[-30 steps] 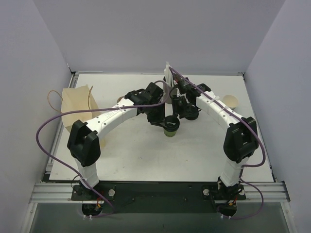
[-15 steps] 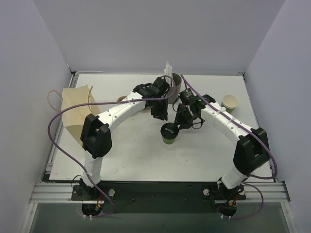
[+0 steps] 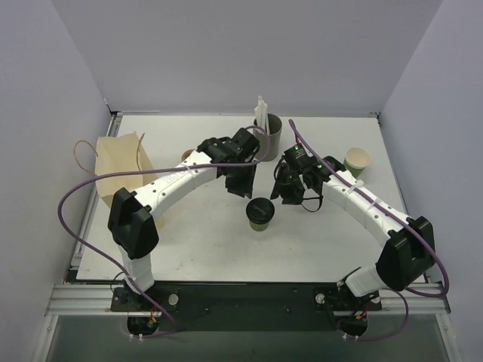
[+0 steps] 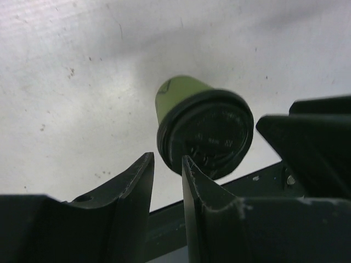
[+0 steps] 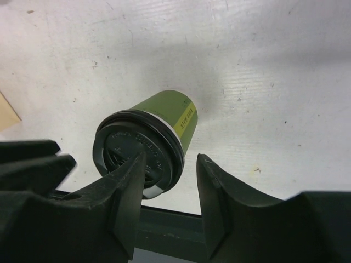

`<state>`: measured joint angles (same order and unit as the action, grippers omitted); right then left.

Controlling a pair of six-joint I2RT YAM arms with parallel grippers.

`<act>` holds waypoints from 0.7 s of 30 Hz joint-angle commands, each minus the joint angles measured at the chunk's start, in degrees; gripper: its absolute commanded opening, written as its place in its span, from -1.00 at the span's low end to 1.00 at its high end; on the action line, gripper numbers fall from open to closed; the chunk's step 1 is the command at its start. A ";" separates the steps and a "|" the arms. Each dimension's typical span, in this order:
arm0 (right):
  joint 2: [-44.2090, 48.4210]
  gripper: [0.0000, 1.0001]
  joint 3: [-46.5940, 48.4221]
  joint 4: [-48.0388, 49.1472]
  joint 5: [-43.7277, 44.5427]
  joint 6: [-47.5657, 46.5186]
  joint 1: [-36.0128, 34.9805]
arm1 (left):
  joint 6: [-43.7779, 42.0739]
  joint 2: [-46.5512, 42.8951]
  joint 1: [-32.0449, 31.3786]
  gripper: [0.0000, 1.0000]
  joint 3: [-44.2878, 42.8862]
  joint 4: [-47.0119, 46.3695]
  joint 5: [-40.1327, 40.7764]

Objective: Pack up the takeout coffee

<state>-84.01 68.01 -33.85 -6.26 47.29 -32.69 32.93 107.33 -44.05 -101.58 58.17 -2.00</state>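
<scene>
While the takeout coffee (image 3: 260,213) stands lidded, I see the left arm (image 3: 175,181) and right arm (image 3: 355,200) arched inward on either side of it. The left gripper (image 4: 168,164) is slightly parted and the right gripper (image 5: 171,158) wider; both are empty.

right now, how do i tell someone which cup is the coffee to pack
Look at the white table, near its middle. The takeout coffee stands there upright: a short green cup, the only one with a black lid, unlike the taller grey cup with straws at the back and the open cup at the right.
</scene>
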 commanded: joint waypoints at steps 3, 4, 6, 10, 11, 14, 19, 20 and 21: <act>3.41 -0.30 1.96 1.76 0.12 -8.00 0.26 | 2.40 -6.52 -3.76 -0.26 5.95 -2.18 -0.99; 3.41 -0.33 1.52 2.37 -0.06 -8.26 0.26 | 2.93 -6.34 -4.28 -0.26 6.13 -2.36 -1.25; 3.85 -0.40 -0.32 2.99 -0.15 -8.79 0.26 | 3.37 -5.99 -4.46 -0.26 6.39 -3.06 -1.69; 4.64 -0.47 -2.96 5.19 -1.12 -10.19 0.26 | 3.37 -5.03 -4.90 -0.26 6.13 -2.89 -0.38; 4.55 -0.47 -3.32 5.54 -1.38 -10.46 0.17 | 3.11 -4.41 -5.16 -0.26 6.04 -2.54 0.32; 4.20 -0.48 -4.11 5.81 -1.21 -10.29 0.17 | 1.97 -3.45 -5.25 -0.26 6.22 -2.01 1.56; 4.03 -0.50 -6.39 8.35 -3.84 -8.89 0.17 | 0.21 -1.07 -5.34 -0.25 4.20 -0.34 4.54; 4.03 -0.50 -7.27 8.71 -4.37 -8.62 0.08 | -0.05 -0.81 -5.34 -0.25 3.85 0.01 5.07; 4.03 -0.50 -7.54 9.06 -4.46 -8.27 0.08 | -0.32 -0.28 -5.43 -0.25 3.50 0.53 5.77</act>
<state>-81.23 62.24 -26.74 -8.75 38.33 -32.62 34.59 105.58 -49.10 -95.07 57.34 0.36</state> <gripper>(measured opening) 0.252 0.374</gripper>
